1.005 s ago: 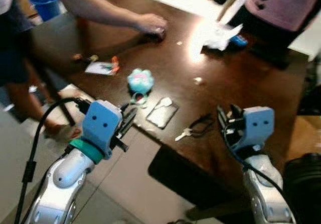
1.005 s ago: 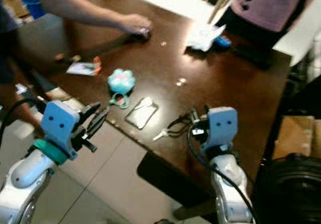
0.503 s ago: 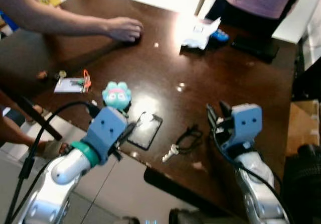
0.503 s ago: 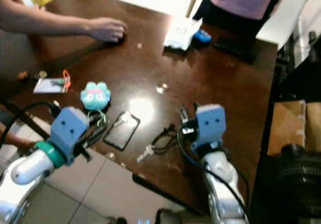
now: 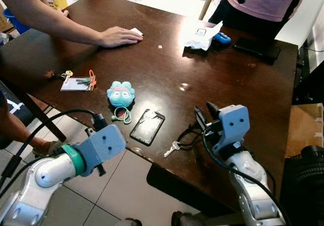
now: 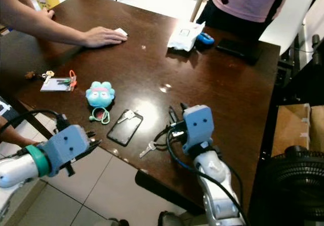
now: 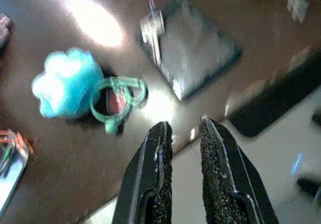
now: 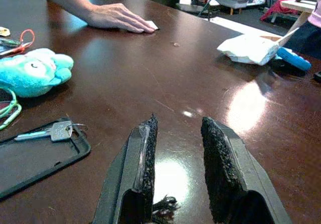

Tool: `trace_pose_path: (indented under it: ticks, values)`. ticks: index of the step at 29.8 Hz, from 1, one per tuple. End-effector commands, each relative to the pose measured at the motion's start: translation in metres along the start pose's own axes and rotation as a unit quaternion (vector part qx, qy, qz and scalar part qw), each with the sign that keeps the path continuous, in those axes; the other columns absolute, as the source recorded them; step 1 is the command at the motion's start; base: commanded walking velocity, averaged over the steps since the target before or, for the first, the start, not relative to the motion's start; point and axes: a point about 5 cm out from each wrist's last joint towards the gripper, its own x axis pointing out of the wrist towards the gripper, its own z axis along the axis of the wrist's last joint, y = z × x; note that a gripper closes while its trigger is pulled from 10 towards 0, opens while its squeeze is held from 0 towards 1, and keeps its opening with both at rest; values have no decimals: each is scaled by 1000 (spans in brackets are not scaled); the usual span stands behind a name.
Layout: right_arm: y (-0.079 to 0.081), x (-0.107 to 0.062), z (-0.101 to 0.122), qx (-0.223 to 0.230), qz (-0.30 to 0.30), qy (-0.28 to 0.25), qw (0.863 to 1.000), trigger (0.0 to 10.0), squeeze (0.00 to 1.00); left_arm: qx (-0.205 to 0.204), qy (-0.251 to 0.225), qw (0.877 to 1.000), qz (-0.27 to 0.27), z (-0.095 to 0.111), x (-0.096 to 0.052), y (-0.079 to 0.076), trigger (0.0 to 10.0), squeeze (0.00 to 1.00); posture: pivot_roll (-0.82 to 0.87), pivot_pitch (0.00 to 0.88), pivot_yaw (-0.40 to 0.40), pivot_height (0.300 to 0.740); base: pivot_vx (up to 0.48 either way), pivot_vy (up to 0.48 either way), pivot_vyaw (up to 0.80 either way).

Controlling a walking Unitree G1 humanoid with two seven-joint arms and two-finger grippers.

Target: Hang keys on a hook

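A silver key (image 5: pixel 172 147) on a black cord loop (image 5: pixel 188 135) lies near the front edge of the dark wooden table (image 5: pixel 228 84). My right gripper (image 5: pixel 205 113) hovers just above the cord, open, with nothing between its fingers (image 8: pixel 143 153); a bit of the cord (image 8: pixel 163 206) lies under them. A second key (image 8: pixel 52 131) rests on a flat black phone-like slab (image 5: pixel 147 126). My left gripper (image 7: pixel 184 124) hangs at the table's front edge, over the floor, its fingers (image 6: pixel 92 143) a narrow gap apart and empty.
A teal plush charm (image 5: pixel 120 93) with a green ring, and a card with keys and an orange clip (image 5: pixel 76 83), lie on the left. A person's hand (image 5: pixel 119 36) rests flat on the table. White bag (image 5: pixel 202 36) and black phone (image 5: pixel 253 47) lie at the back.
The camera has shifted and risen. My right gripper has come closer over the key's cord. My left gripper has dropped lower, at the table's front edge.
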Motion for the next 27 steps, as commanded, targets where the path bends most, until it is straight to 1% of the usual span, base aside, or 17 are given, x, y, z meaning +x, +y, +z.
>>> trace_pose_path:
  ticks: [1,2,4,5,6,7,9,12,13,14,15,17,18,20,21,23,27]
  values:
    - [6,0,-6,2,18,13,1000,10000,0,6,5,1000,-23,-4,6,-10,10000,0,45,113,81,740,0,0,0]
    - [6,0,-6,2,18,13,1000,10000,0,6,5,1000,-23,-4,6,-10,10000,0,45,113,81,740,0,0,0]
    - [10,-11,-15,4,75,43,996,10000,0,-90,-15,996,-7,3,21,-17,10000,0,33,118,81,740,0,0,0]
    - [7,-16,-20,8,85,56,995,10000,0,-126,-25,992,2,6,27,-19,10000,0,33,118,81,740,0,0,0]
    - [5,-19,-23,11,88,64,994,10000,0,-144,-30,989,8,9,31,-20,10000,0,33,118,81,740,0,0,0]
    - [5,-19,-23,11,88,64,994,10000,0,-144,-30,989,8,9,31,-20,10000,0,33,118,81,740,0,0,0]
    - [-4,-21,-29,-12,72,74,995,10000,0,-106,-23,994,8,8,38,-21,10000,0,27,125,82,740,0,0,0]
    - [-12,-23,-40,-12,53,102,993,10000,0,-100,-34,994,4,13,46,-18,10000,0,16,131,83,740,0,0,0]
    - [-14,-26,-45,25,44,118,992,10000,0,-106,-42,994,3,17,48,-15,10000,0,13,130,85,740,0,0,0]
    - [-17,-33,-50,105,27,135,985,10000,0,-118,-56,991,5,22,50,-12,10000,0,13,133,87,740,0,0,0]
    - [-17,-33,-50,105,27,135,985,10000,0,-118,-56,991,5,22,50,-12,10000,0,13,133,87,740,0,0,0]
    - [-25,-47,-53,208,4,139,968,10000,0,-142,-73,987,8,28,51,-9,10000,0,12,134,87,740,0,0,0]
    - [-25,-47,-53,208,4,139,968,10000,0,-142,-73,987,8,28,51,-9,10000,0,12,134,87,740,0,0,0]
    - [-38,-56,-53,261,-24,131,956,10000,0,-162,-84,983,8,33,51,-9,10000,0,8,138,92,740,0,0,0]
    - [-38,-56,-53,261,-24,131,956,10000,0,-162,-84,983,8,33,51,-9,10000,0,8,138,92,740,0,0,0]
    - [-56,-63,-58,308,-61,125,941,10000,0,-173,-88,981,6,37,53,-13,10000,0,-3,143,100,740,0,0,0]
    - [-57,-65,-62,313,-63,133,938,10000,0,-174,-90,981,4,39,55,-16,10000,0,-3,143,100,740,0,0,0]
